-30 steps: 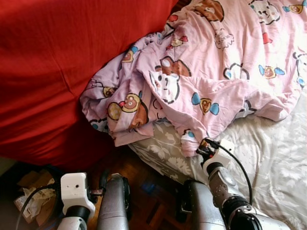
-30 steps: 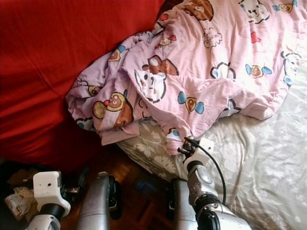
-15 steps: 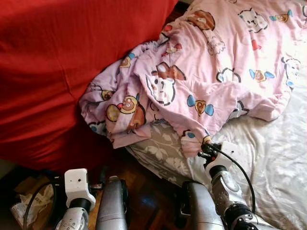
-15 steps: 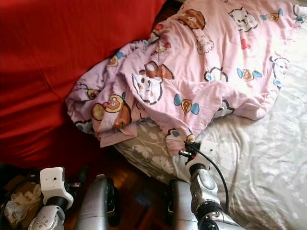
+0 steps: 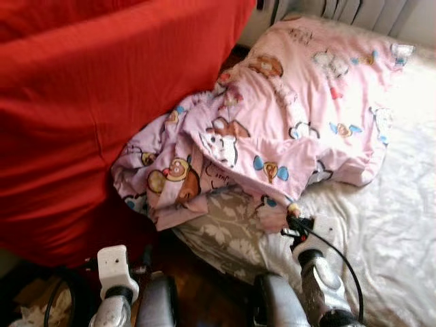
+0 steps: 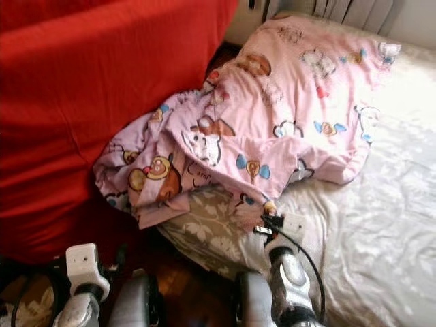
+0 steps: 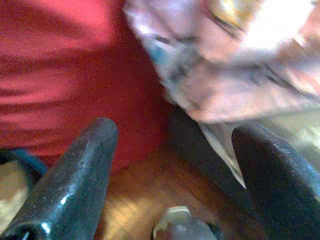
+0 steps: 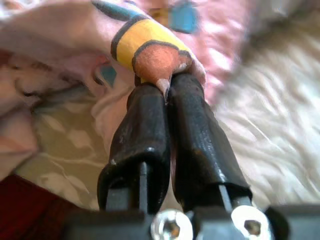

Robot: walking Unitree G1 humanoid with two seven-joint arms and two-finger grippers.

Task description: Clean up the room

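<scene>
Quilt (image 5: 286, 129), pink with cartoon animal print, lies crumpled across the bed (image 5: 381, 238). Landmark: the bed. Quilt covers the bed's upper part and spills over the bed's near corner, bunching against the red cover (image 5: 88, 102) beside the bed. Sheet (image 5: 225, 228) on the bed is grey-white with a leaf pattern; it shows bare below the quilt's lower edge and along the bed's far side from the red cover.

Right gripper (image 8: 167, 92) sits at the bed's near corner, at the quilt's lowest hanging fold. Jaws closed on that fold: a pinch of printed cloth, yellow and orange patch, is clamped between the two fingers (image 8: 145, 130) and stands up past the tips. In the head view the same gripper (image 5: 293, 216) meets the quilt's edge, black cable looping from the wrist.

Left gripper (image 7: 175, 165) is low, off the bed, over wooden floor (image 7: 145, 195) between the bed and the red cover. Jaws wide apart, nothing between them. Quilt's overhanging edge is ahead of it, blurred.
</scene>
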